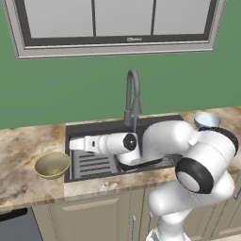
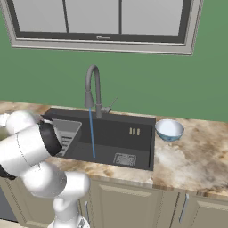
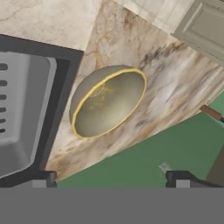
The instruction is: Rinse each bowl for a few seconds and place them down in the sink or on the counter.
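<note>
The olive-gold bowl stands upright on the counter just left of the sink. In the hand view this bowl lies ahead of my gripper, whose fingertips are spread wide with nothing between them. My gripper hovers over the sink's left end above the ribbed rack, pointing left at the bowl and apart from it. The pale blue-white bowl sits on the counter right of the sink, also seen as the bowl. Water runs from the faucet.
The tall curved faucet rises behind the basin, with its stream falling close behind my forearm. A green wall and a window back the counter. Tan cabinet doors run below the front edge.
</note>
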